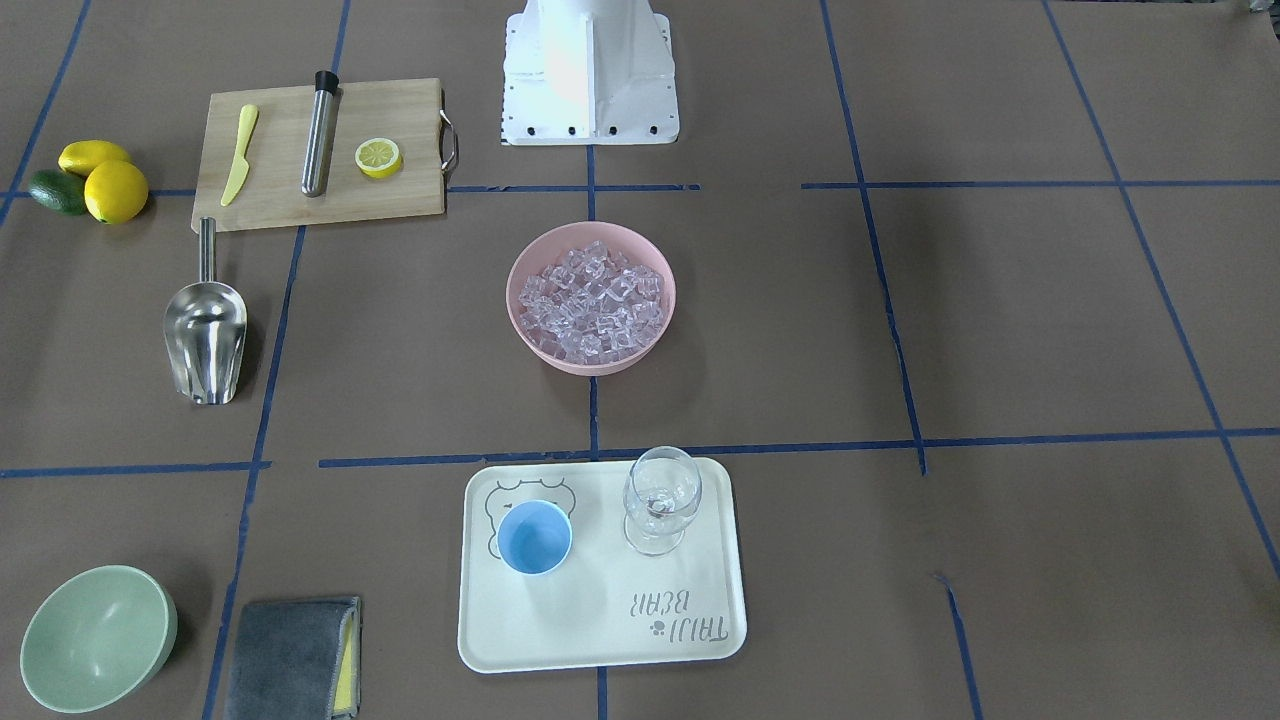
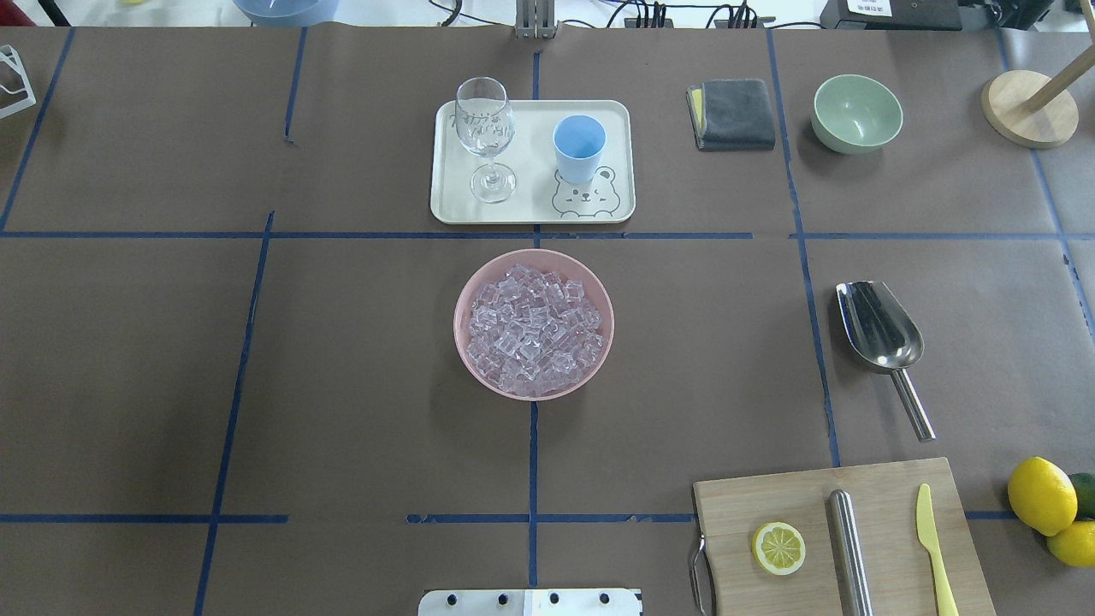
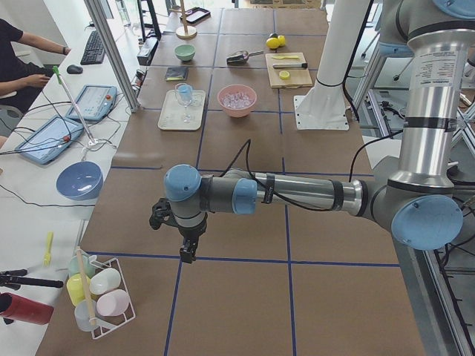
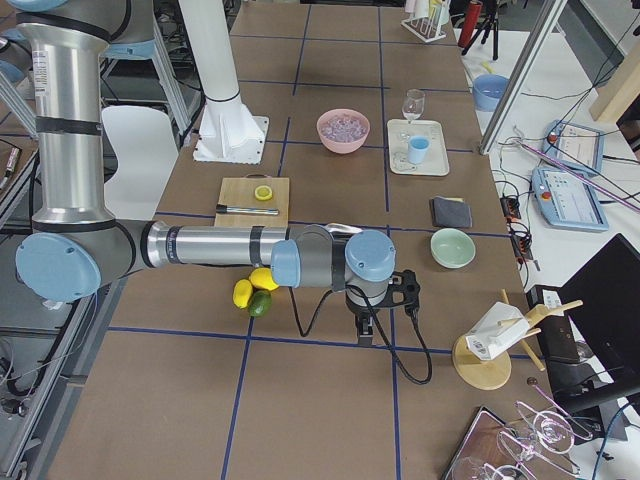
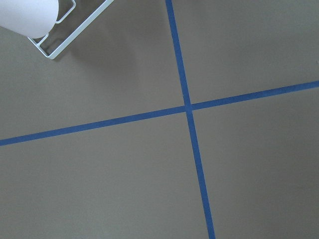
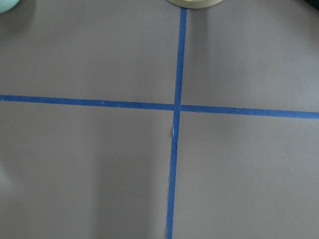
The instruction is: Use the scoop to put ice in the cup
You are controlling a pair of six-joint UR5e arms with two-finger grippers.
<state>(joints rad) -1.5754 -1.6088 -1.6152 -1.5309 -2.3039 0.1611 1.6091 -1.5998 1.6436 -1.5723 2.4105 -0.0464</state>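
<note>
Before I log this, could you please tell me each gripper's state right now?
Left gripper: cannot tell, seen only from the side.
Right gripper: cannot tell, seen only from the side.

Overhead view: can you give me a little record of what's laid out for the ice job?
ice: heaped in the pink bowl, table centre
cup: light blue, upright, empty, on the tray beside the wine glass
scoop: lying on the table, robot's right side, nothing gripping it
progress: no ice in cup yet
arms: left arm and right arm out at the table's ends, far off
</note>
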